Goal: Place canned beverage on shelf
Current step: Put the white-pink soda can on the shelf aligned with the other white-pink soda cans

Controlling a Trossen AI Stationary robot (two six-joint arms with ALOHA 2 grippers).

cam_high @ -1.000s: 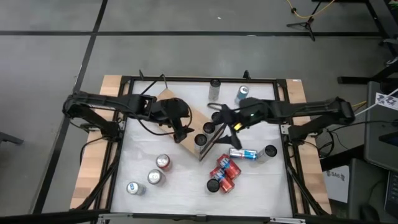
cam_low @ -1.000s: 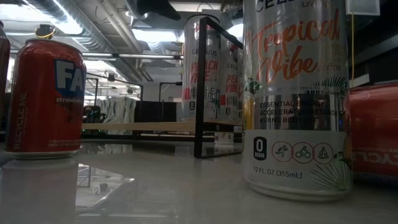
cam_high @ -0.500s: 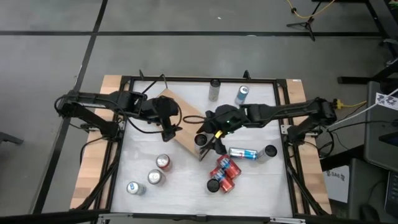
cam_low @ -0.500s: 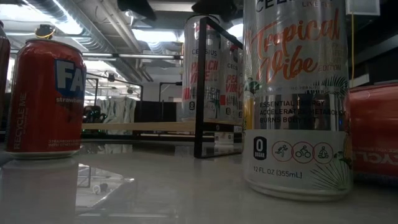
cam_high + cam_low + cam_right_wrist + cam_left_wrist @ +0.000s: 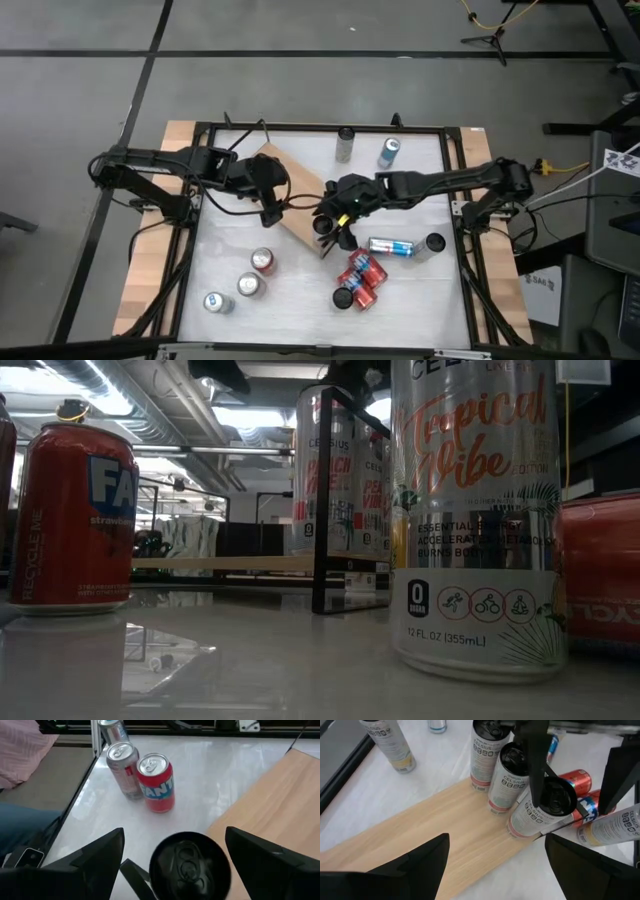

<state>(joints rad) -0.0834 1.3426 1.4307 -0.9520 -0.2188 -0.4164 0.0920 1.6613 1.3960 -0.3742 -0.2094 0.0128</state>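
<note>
A black-topped Celsius can (image 5: 540, 812) is seen standing at the end corner of the shelf (image 5: 420, 855), a light-wood board laid diagonally near the middle of the white surface (image 5: 300, 290). Two more Celsius cans (image 5: 506, 777) are lined up beside it on the board. The right gripper (image 5: 335, 222) is positioned over this end can, its fingers (image 5: 536, 757) spread apart on either side of the can's top; in the right wrist view the dark lid (image 5: 189, 865) is seen between them, and contact cannot be told. The left gripper (image 5: 270, 205) is held above the middle of the board, fingers apart and holding nothing. A red Fanta can (image 5: 157, 782) and a silver can (image 5: 123, 770) are stood upright together near the surface's front left. Red cans (image 5: 362, 275) are clustered past the shelf's end, with a blue-and-silver can (image 5: 392, 246) lying on its side beside them.
</note>
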